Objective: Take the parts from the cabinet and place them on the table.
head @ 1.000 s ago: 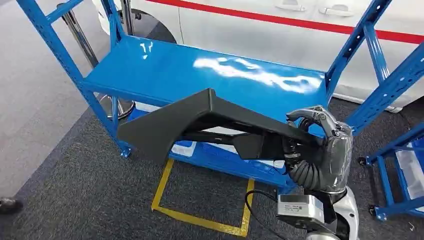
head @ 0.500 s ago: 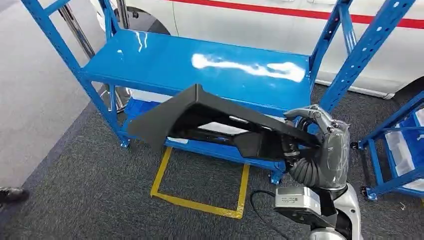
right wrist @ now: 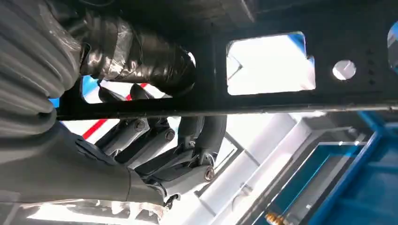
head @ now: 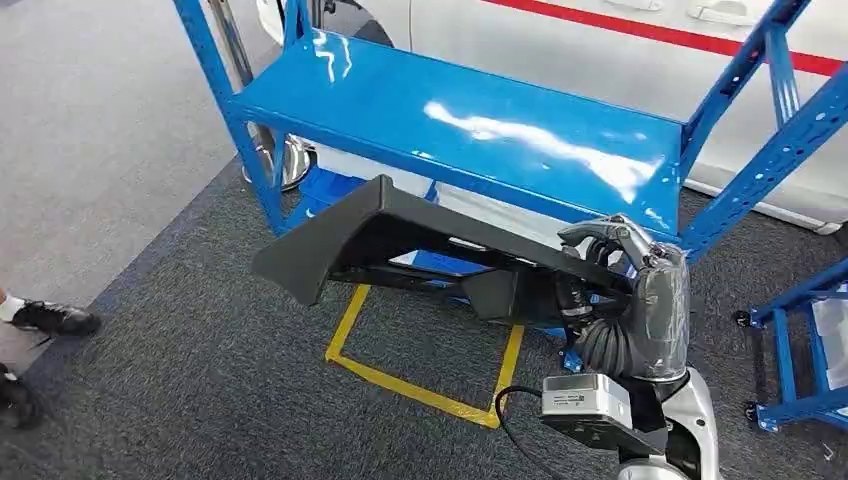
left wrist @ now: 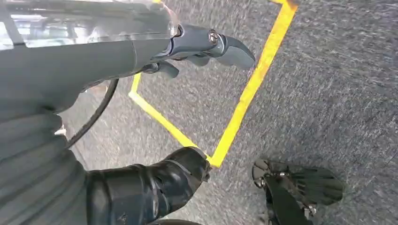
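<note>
A long black plastic part [head: 400,232] hangs in the air in front of the blue cabinet [head: 480,130], its wide end pointing left. My right hand [head: 640,290] grips its right end, fingers wrapped over the top edge. In the right wrist view the fingers [right wrist: 178,150] curl around a bar of the black part [right wrist: 263,101], which has cut-out holes. My left hand [left wrist: 197,47] hangs over the grey carpet with nothing between fingers and thumb.
The cabinet's top shelf is bare and shiny. A white car [head: 600,40] with a red stripe stands behind it. Yellow tape [head: 420,390] marks a square on the carpet. A second blue rack [head: 800,340] stands right. A person's shoe [head: 55,318] is at the left edge.
The camera has turned, so the cabinet sits further right in the picture and a person's shoes show more at the left. The right hand still holds the black part the same way.
</note>
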### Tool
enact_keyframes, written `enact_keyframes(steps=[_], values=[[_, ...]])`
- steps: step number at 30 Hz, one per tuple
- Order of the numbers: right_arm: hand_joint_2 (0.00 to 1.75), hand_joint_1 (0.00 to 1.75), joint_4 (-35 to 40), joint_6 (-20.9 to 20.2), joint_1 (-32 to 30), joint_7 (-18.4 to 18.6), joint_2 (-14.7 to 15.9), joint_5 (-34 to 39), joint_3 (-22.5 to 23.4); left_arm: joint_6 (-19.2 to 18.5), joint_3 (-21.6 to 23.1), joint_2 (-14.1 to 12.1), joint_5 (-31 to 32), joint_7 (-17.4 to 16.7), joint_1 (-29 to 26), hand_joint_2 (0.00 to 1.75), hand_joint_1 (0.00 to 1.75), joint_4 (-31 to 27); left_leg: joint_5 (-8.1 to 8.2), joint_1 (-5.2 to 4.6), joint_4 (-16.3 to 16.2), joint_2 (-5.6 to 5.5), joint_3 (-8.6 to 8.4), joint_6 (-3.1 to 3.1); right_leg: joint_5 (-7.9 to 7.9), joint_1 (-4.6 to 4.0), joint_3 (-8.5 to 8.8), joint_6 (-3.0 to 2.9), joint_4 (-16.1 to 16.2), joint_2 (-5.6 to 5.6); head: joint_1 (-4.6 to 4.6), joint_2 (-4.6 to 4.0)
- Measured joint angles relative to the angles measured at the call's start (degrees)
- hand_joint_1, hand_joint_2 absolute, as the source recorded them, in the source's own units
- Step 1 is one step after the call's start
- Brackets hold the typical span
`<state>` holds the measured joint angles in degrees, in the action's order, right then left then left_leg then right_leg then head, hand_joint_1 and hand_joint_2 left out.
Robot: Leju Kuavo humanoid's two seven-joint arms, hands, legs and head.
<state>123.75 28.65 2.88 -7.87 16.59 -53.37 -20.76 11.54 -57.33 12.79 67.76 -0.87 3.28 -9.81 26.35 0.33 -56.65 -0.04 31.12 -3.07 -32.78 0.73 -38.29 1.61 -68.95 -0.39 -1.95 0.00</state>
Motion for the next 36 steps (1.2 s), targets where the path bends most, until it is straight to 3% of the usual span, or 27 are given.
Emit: enact_keyframes(steps=[1,2,3,5,6,7,8,11,12,13,14,16,17,18,19,21,22,24,26,27,28,29,31,32,33,34,36], values=[[1.75,1.75,-0.1,0.0,-0.1,0.0,0.0,0.0,0.0,0.0,0.0,0.0,0.1,0.0,0.0,1.75,0.00,0.0,-0.11,-0.16,-0.1,-0.62,0.28,-0.16,-1.71,0.01,-2.02,0.07,-4.5,0.12,0.02,0.00],[1.75,1.75,-0.2,-0.1,-0.1,0.0,0.0,0.0,0.0,0.0,0.0,0.0,0.1,0.1,-0.1,1.75,0.00,0.0,-0.15,-0.28,-0.2,-1.32,0.39,-0.20,-1.92,-0.01,-2.98,0.00,-6.8,0.14,0.00,0.00],[1.75,1.75,-0.2,-0.1,-0.2,0.0,0.0,-0.1,0.0,0.0,0.0,0.0,0.1,0.2,-0.2,1.75,0.00,0.0,-0.16,-0.39,-0.3,-1.96,0.39,-0.20,-0.69,-0.06,-2.46,-0.19,-6.0,0.20,0.02,0.00],[1.75,1.75,-0.3,-0.2,-0.1,0.0,0.0,-0.3,0.0,0.0,0.0,0.0,0.1,0.4,-0.2,1.75,0.00,0.0,-0.14,-0.68,-0.5,-3.58,0.19,-0.18,4.51,-0.30,1.79,-1.02,2.3,0.89,0.00,0.00],[1.75,1.75,-0.3,-0.2,-0.1,0.0,0.0,-0.3,0.0,0.0,0.0,0.0,0.1,0.5,-0.1,1.75,0.00,0.0,-0.13,-0.81,-0.5,-4.27,0.03,-0.17,7.15,-0.42,4.28,-1.74,7.6,2.29,0.02,0.00],[1.75,1.75,-0.3,-0.2,-0.2,0.0,0.0,-0.3,0.0,-0.1,0.0,0.5,0.1,0.5,-0.1,1.75,0.00,0.1,-0.20,-0.63,-0.5,-4.61,0.45,-0.06,6.60,-0.20,5.33,-2.76,9.6,5.16,0.24,0.00],[1.75,1.75,-0.3,-0.2,-0.3,0.1,0.0,-0.3,0.0,-0.1,0.0,0.3,0.1,0.6,0.2,1.75,0.00,0.1,-0.42,-0.38,-0.8,-5.45,0.85,0.34,7.44,-0.41,5.07,-2.58,10.3,5.00,0.28,0.00],[1.75,1.75,-0.3,-1.0,0.3,0.0,-0.8,-3.1,-0.5,-1.5,0.0,0.1,-0.5,2.1,-0.2,1.75,0.00,0.1,-0.84,0.26,-0.2,-7.41,1.14,1.41,7.52,-0.92,5.60,-2.88,10.9,3.34,0.09,0.00],[1.75,1.75,-0.4,-1.2,0.8,0.2,-2.0,-5.5,-1.4,-2.5,0.0,-0.8,-0.7,3.0,-0.3,1.75,0.00,0.1,-0.24,-0.09,-0.5,-6.81,1.26,1.61,7.32,0.19,7.17,-3.19,13.8,2.12,0.00,0.00],[1.75,1.75,-0.8,-1.3,1.1,0.8,-3.4,-7.9,-2.6,-3.2,0.0,-1.0,-0.8,3.5,-0.4,1.75,0.00,0.1,0.88,-0.31,-2.0,-3.93,2.14,1.95,7.51,0.05,7.49,-3.20,14.2,1.31,0.13,0.00],[1.75,1.75,-1.0,-1.2,1.2,1.1,-4.5,-9.4,-3.6,-3.7,0.0,-1.3,-0.9,3.7,-0.3,1.75,0.00,0.1,2.77,-0.11,-5.5,-2.16,3.95,2.36,7.59,0.01,7.63,-3.33,14.5,0.70,0.06,0.00],[1.75,1.75,-1.5,-1.2,1.3,1.3,-6.1,-9.9,-5.1,-3.9,0.0,-2.1,-1.1,4.0,-0.2,1.75,0.00,0.1,6.01,0.42,-14.0,-0.85,8.49,3.25,7.35,-0.06,7.60,-3.21,14.4,-1.07,0.09,0.00],[1.75,1.75,-1.9,-1.1,1.5,1.4,-6.5,-9.9,-5.5,-3.7,0.0,-2.3,-1.1,3.3,-0.2,1.75,0.00,0.1,6.37,0.67,-16.5,-0.66,9.95,3.63,7.09,-0.01,7.57,-3.15,14.1,-1.89,0.09,0.00],[1.75,1.75,-2.5,-1.0,1.9,1.3,-6.8,-9.9,-6.1,-3.2,0.0,-2.4,-0.9,2.3,-0.2,1.75,0.00,0.1,5.41,0.99,-16.6,-0.41,10.13,4.00,6.78,0.13,7.57,-2.97,13.7,-2.61,0.11,0.00],[1.75,1.75,-3.2,-0.6,2.6,1.3,-7.1,-9.9,-6.9,-2.9,0.0,-2.4,-0.8,1.5,-0.3,1.75,0.00,0.1,3.22,1.30,-14.0,-0.07,8.97,4.35,6.43,0.28,7.56,-2.69,13.2,-3.23,0.11,0.00],[1.75,1.75,-5.4,1.3,4.1,1.4,-8.1,-9.9,-8.8,-1.7,0.0,-2.5,-0.4,0.5,-0.5,1.75,0.00,0.1,-2.01,1.58,-4.0,1.85,3.96,4.84,5.49,0.75,7.57,-1.81,11.9,-4.35,0.11,0.00],[1.75,1.75,-6.4,2.1,4.6,1.4,-8.4,-10.0,-9.5,-1.4,0.0,-2.2,-0.2,0.5,-0.3,1.75,0.00,0.1,-0.71,0.95,-2.3,4.54,3.36,4.65,5.09,0.54,7.47,-1.26,11.5,-4.76,0.21,0.00],[1.75,1.75,-7.6,3.3,5.1,1.7,-8.6,-10.3,-10.7,-0.8,0.0,-2.1,0.1,0.8,0.0,1.75,0.00,0.1,-1.26,0.88,-2.6,3.14,3.70,3.24,4.77,-0.07,7.34,-0.53,11.0,-5.74,0.09,0.00],[1.75,1.75,-8.4,4.4,5.3,2.2,-8.6,-10.4,-11.8,-0.1,0.0,-2.1,0.6,1.6,-0.3,1.75,0.00,0.1,-1.31,0.73,-2.6,1.93,4.04,2.51,4.76,0.10,7.69,-0.14,11.1,-6.88,0.09,0.00],[1.75,1.75,-8.7,4.7,5.3,2.4,-8.6,-10.4,-12.1,0.2,0.0,-2.1,0.7,1.9,-0.3,1.75,0.00,0.1,-1.65,0.94,-2.3,1.25,3.94,1.93,4.39,0.50,7.74,0.36,11.0,-6.64,0.07,0.00],[1.75,1.75,-8.9,4.7,5.3,2.6,-8.6,-10.4,-12.4,0.4,0.0,-2.0,0.9,2.2,-0.3,1.75,0.00,0.1,-1.85,1.01,-2.2,0.66,3.99,1.57,2.95,0.74,7.38,0.58,9.8,-3.27,0.09,0.00],[1.75,1.75,-9.1,5.0,5.1,2.6,-8.6,-10.4,-12.6,0.5,0.1,-2.0,1.2,2.4,-0.3,1.75,0.00,0.1,-2.01,0.99,-2.2,0.30,4.16,1.20,0.65,0.75,6.17,0.40,6.9,-1.33,0.07,0.00],[1.75,1.75,-9.6,5.4,4.8,2.9,-8.4,-10.4,-12.8,0.7,0.3,-2.0,1.4,3.6,-0.2,1.75,0.00,0.1,-2.27,0.77,-2.2,-0.98,4.60,0.65,-4.00,0.47,1.93,0.20,-2.3,-0.01,0.07,0.00],[1.75,1.75,-9.9,5.5,4.7,3.0,-8.3,-10.4,-13.0,0.9,0.4,-2.1,1.4,4.3,-0.2,1.75,0.00,0.1,-2.39,0.59,-2.2,-1.76,4.84,0.48,-5.10,0.43,0.18,0.09,-5.8,0.14,0.09,0.00],[1.75,1.75,-10.1,5.6,4.5,3.0,-8.2,-10.4,-13.2,1.0,0.4,-2.1,1.4,5.2,-0.3,1.75,0.00,0.1,-2.52,0.38,-2.2,-2.62,4.96,0.36,-4.62,0.41,-0.41,-0.13,-6.8,0.16,0.09,0.00],[1.75,1.75,-10.3,5.7,4.3,3.0,-8.2,-10.4,-13.4,1.0,0.5,-2.2,1.7,6.0,-0.3,1.75,0.00,0.1,-2.61,0.24,-2.2,-3.55,4.98,0.39,-2.79,0.38,0.51,-0.47,-4.9,0.27,0.07,0.00],[1.75,1.75,-10.4,5.9,4.1,3.0,-8.2,-10.5,-13.5,0.9,0.8,-2.2,2.0,7.0,-0.3,1.75,0.00,0.1,-2.73,0.06,-2.2,-5.35,4.77,0.55,2.70,-0.04,5.00,-1.53,4.3,1.62,0.07,0.00]])
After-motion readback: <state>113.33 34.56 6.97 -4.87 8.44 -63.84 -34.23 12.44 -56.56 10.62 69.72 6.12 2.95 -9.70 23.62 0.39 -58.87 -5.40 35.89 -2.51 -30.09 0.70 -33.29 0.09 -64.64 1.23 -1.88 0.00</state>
